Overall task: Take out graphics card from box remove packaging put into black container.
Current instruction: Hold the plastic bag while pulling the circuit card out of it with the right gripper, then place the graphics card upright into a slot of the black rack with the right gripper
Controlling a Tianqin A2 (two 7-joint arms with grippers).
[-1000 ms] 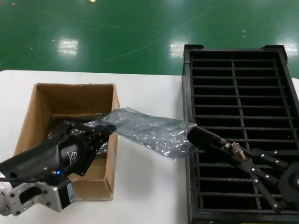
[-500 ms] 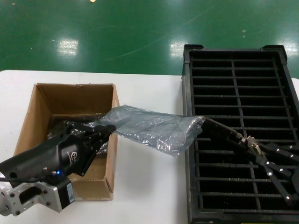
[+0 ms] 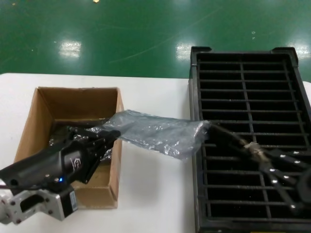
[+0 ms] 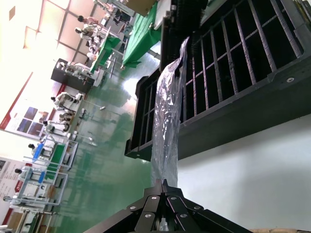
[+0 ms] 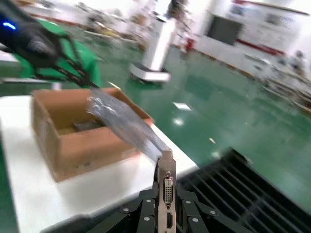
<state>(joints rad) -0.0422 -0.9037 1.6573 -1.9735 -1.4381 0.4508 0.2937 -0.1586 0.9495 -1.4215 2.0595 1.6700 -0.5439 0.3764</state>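
Card [image 5: 166,187] and bag [image 3: 158,132] together span the gap between the box [image 3: 46,104] and the black crate [image 3: 252,87], above the white table [image 3: 155,194].

Crate first: it sits on the robot's right, its slotted rows empty as far as the head view shows. The box sits on the left with dark bagged bundles [image 3: 60,133] inside.

The bag lies with its long axis running box to crate. The left gripper [image 3: 108,137], over the box, is pinched narrow on the bag's near end. The right gripper [image 3: 255,151], over the crate, is clamped on the card's bracket end, so it is the nearer arm to the slots.

In my judgement the card comes free by pulling along that axis, away from the left gripper.

Only the right wrist view shows the silver bracket and its white port between the fingers; the left wrist view shows only the bag stretching toward the crate.
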